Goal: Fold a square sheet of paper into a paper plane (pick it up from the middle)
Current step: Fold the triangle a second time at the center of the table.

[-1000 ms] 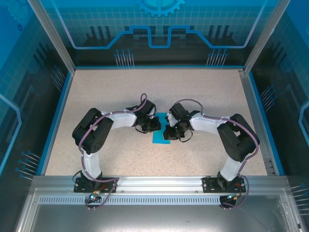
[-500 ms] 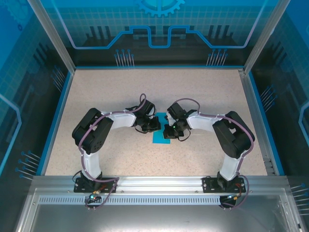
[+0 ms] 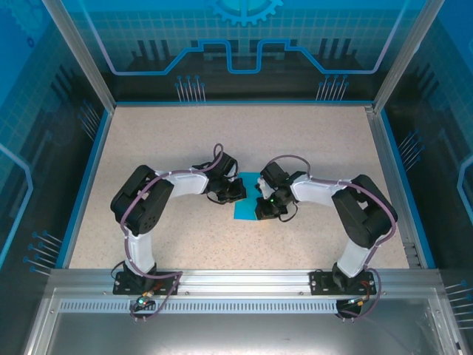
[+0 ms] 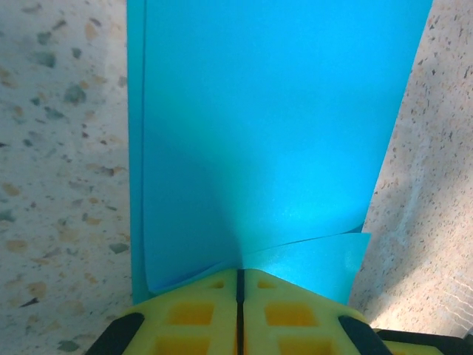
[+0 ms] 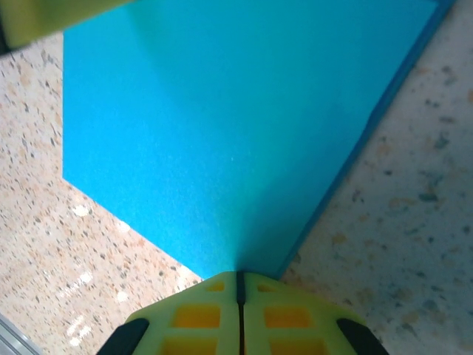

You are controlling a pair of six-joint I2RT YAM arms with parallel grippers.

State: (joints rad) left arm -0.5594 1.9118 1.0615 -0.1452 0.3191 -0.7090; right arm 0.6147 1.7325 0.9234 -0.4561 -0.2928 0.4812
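The square sheet of paper (image 3: 242, 210) lies folded into a narrow bright blue strip at mid-table, between my two grippers. My left gripper (image 3: 235, 194) is shut, and its yellow tips (image 4: 240, 271) rest about midway along the paper's left side, where two layers overlap. My right gripper (image 3: 263, 210) is shut too. Its tips (image 5: 240, 274) touch the paper (image 5: 236, 126) at a corner beside the folded edge. The paper lies flat on the table, and nothing shows between either pair of jaws.
The speckled beige tabletop (image 3: 162, 140) has a blue border and transparent walls on three sides. A pale yellow finger (image 5: 52, 16) of the left gripper shows across the paper in the right wrist view. Both arms bend inward over the middle.
The right gripper slid away along the paper, then back toward the near side. The left gripper and the paper stayed where they were.
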